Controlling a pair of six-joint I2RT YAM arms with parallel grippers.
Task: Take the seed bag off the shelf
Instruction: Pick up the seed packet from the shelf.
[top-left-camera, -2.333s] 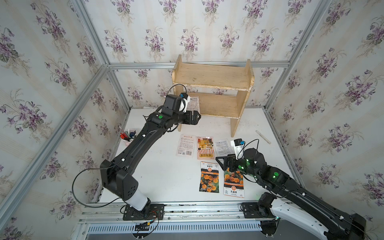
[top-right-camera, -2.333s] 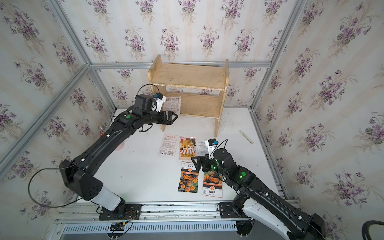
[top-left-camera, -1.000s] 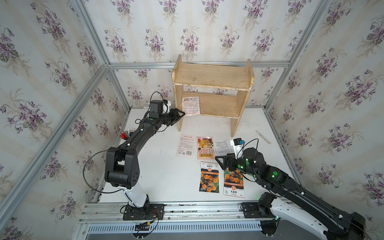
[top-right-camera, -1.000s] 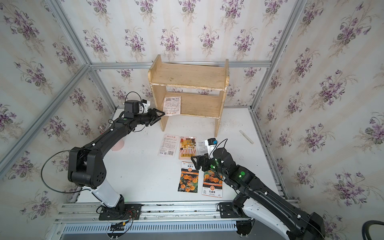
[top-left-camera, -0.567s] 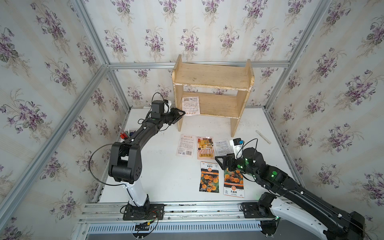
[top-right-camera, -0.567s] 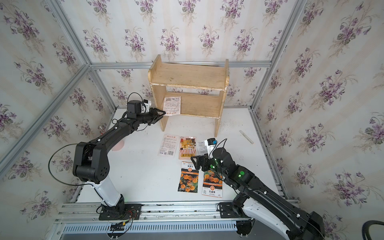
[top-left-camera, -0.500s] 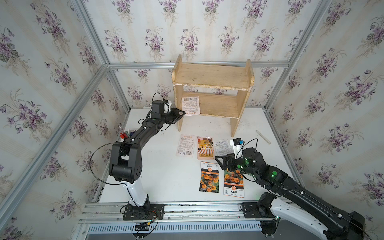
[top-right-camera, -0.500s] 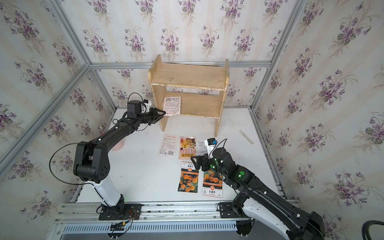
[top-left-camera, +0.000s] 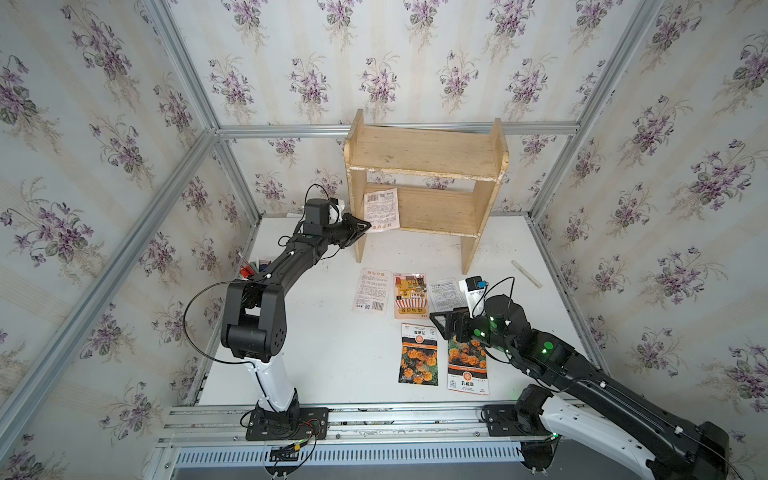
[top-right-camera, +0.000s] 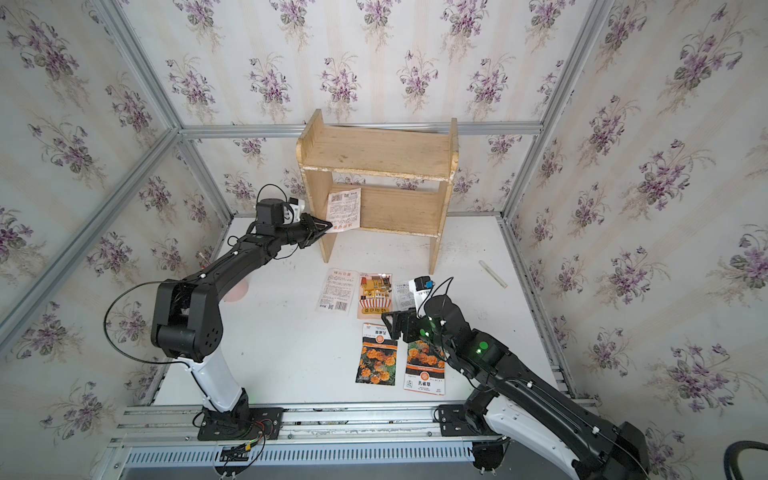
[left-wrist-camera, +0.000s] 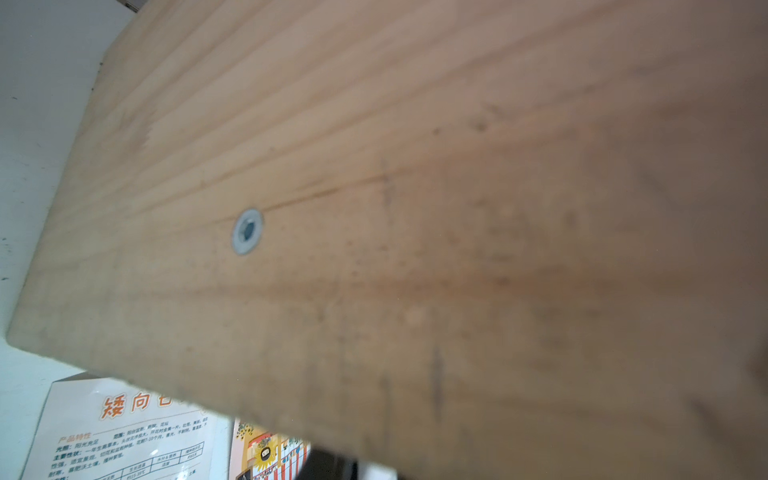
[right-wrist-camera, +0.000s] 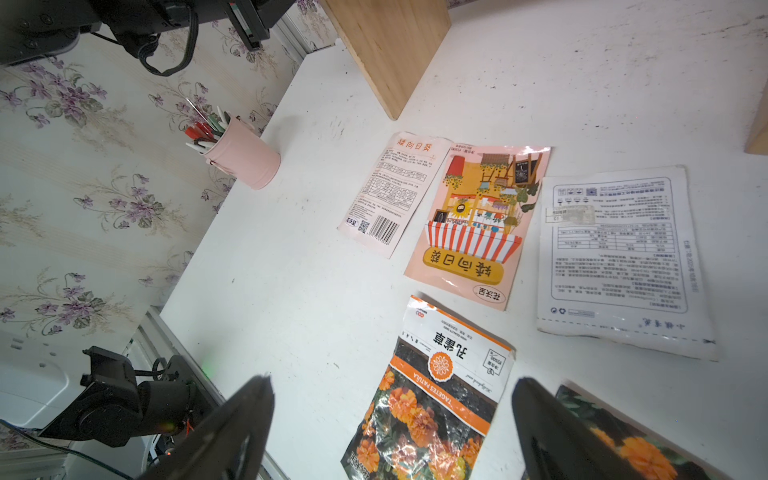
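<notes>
The shelf (top-left-camera: 424, 151) (top-right-camera: 374, 149) is a small two-tier wooden unit at the back of the table. The seed bag (top-left-camera: 381, 207) (top-right-camera: 344, 208), white with a barcode, leans at the left end of the lower tier, and its bottom edge hangs over the front. My left gripper (top-left-camera: 366, 226) (top-right-camera: 329, 226) reaches in from the left, its fingers drawn together on the bag's lower left corner. In the left wrist view the shelf's side panel (left-wrist-camera: 415, 208) hides the jaws. My right gripper (top-left-camera: 442, 322) (right-wrist-camera: 392, 384) hovers open over the table.
Several seed packets lie flat in front of the shelf: a white one (top-left-camera: 372, 289), a sunflower one (top-left-camera: 410, 294), another white one (top-left-camera: 444, 293) and two marigold ones (top-left-camera: 419, 359) (top-left-camera: 467, 363). A pink pen cup (right-wrist-camera: 243, 156) stands at the left wall. A white stick (top-left-camera: 526, 273) lies at right.
My left gripper came down from in front of the bag to its lower left corner, and its fingers have closed there. The right arm has not moved.
</notes>
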